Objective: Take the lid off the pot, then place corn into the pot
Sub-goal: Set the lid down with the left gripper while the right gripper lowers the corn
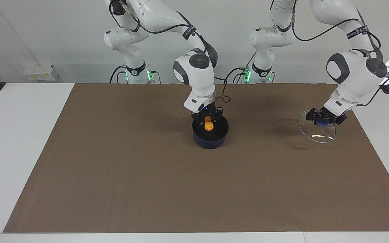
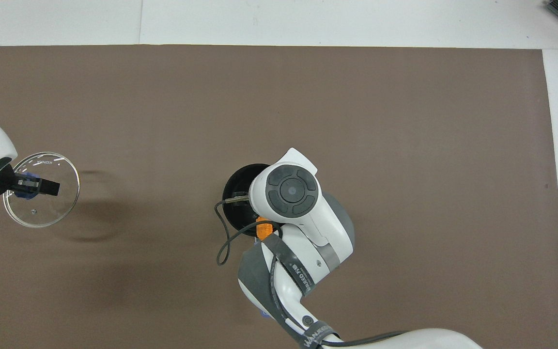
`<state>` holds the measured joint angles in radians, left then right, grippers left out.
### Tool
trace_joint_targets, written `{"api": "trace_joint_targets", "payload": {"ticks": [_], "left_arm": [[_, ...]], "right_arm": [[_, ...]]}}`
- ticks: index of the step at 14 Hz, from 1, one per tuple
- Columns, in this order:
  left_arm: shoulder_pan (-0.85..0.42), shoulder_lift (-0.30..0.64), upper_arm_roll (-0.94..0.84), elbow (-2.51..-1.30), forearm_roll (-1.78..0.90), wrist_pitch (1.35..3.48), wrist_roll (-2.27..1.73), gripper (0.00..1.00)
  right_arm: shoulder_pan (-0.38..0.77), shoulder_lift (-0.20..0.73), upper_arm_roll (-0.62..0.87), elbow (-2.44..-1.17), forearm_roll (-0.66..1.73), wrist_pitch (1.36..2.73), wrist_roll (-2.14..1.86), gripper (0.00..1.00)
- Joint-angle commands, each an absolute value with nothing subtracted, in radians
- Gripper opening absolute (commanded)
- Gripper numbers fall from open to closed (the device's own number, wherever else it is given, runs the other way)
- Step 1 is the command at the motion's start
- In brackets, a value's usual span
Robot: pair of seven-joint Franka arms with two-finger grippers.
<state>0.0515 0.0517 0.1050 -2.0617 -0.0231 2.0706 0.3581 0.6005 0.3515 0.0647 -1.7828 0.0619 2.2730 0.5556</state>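
Note:
The dark blue pot (image 1: 210, 143) stands uncovered at the middle of the brown mat; its black inside shows in the overhead view (image 2: 239, 180). Its handle is hidden by the right arm. My right gripper (image 1: 208, 121) is straight over the pot's opening, shut on the orange-yellow corn (image 1: 209, 126), which hangs upright at rim level. In the overhead view the arm hides that gripper and only a bit of corn (image 2: 262, 229) shows. My left gripper (image 1: 325, 120) (image 2: 31, 186) is shut on the blue knob of the glass lid (image 1: 317, 134) (image 2: 41, 211), holding it tilted above the mat toward the left arm's end.
The brown mat (image 1: 147, 189) covers most of the white table (image 1: 8, 141). A black cable loop (image 2: 222, 242) hangs from the right arm's wrist beside the pot. Small white boxes (image 1: 41, 72) sit past the table's edge near the right arm's base.

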Motion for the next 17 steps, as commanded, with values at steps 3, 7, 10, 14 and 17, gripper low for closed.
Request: {"api": "trace_joint_targets", "payload": {"ticks": [3,7,10,14,17], "left_arm": [[0.097,0.086,0.094,-2.102,-0.018,2.186,0.396,0.0],[0.132,0.175,0.094,-2.102,-0.018,2.321,0.416,0.0],[0.146,0.209,0.094,-2.094,-0.018,2.345,0.408,0.0],[0.144,0.209,0.094,-2.094,-0.017,2.339,0.402,0.61],[0.146,0.209,0.094,-2.085,-0.018,2.329,0.4,1.0]], "right_arm": [[0.581,0.383,0.066,-1.761,0.057,2.281,0.557,0.0],[0.562,0.393,0.064,-1.759,0.058,2.31,0.543,0.0],[0.564,0.423,0.064,-1.758,0.057,2.321,0.543,0.0],[0.577,0.422,0.066,-1.761,0.072,2.361,0.546,0.0],[0.572,0.423,0.066,-1.761,0.075,2.365,0.545,0.0]]}}
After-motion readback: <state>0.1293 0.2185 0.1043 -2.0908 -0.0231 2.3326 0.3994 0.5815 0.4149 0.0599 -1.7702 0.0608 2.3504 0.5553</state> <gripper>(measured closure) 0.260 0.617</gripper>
